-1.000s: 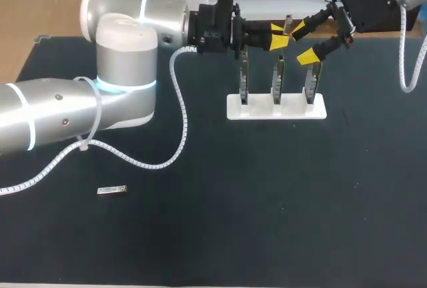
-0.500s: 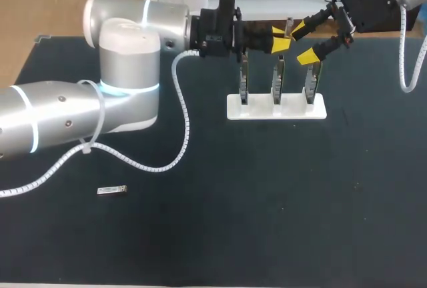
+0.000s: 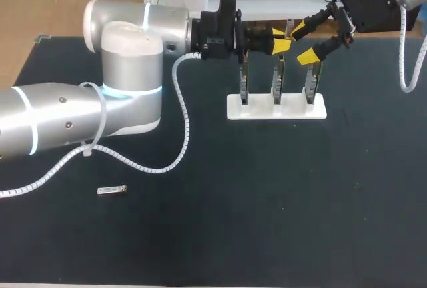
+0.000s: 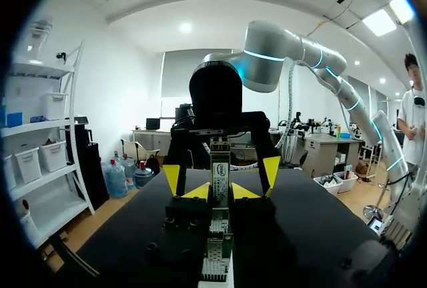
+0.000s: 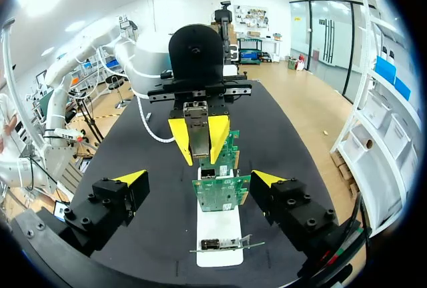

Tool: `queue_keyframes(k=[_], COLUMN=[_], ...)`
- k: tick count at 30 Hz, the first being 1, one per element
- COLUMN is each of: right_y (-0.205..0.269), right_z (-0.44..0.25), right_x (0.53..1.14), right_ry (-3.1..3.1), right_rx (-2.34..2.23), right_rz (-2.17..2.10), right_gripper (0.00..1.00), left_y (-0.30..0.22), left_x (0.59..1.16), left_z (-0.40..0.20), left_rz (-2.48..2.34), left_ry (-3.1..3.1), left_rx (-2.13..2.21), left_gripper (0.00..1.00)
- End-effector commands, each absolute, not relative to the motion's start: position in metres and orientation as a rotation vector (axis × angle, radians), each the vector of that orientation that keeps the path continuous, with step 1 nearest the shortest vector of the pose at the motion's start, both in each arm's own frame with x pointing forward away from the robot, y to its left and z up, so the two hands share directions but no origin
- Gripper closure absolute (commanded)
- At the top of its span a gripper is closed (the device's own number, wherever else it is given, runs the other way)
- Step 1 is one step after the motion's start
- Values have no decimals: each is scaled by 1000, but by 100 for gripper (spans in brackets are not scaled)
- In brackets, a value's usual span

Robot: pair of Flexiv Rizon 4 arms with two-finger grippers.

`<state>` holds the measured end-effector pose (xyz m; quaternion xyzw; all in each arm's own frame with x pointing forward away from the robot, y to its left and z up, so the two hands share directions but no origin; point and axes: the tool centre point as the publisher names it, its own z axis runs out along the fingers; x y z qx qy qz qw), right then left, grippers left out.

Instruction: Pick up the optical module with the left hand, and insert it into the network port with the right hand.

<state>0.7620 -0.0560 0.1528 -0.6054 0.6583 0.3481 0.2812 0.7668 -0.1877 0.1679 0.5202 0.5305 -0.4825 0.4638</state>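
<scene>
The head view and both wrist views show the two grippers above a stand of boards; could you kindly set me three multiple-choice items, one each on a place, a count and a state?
1. Where is the optical module?
A. on the table's near right corner
B. between the left gripper's fingers
C. plugged into a board

2. How many circuit boards stand upright in the white stand?
A. two
B. three
C. five

3. How is the right gripper?
A. open
B. shut on the module
C. shut on a board

Key: B, both yellow fingers press its sides; B, three stand in a row; A, its fingers are spread wide of the module.
</scene>
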Motion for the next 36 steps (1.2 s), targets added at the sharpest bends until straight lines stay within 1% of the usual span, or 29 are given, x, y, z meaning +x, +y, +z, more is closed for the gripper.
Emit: queue_keyframes(k=[1, 36], right_y=[-56, -56], right_z=[153, 153], right_x=[761, 761], right_ry=[1765, 1765], right_rx=[-1620, -1620], right_rz=[928, 928], right_gripper=[0, 0], left_y=[-185, -183], left_x=[762, 759], left_z=[166, 161], left_rz=[-1180, -1191], left_ry=[1303, 1321], left_rx=[1263, 1263], left_gripper=[100, 100])
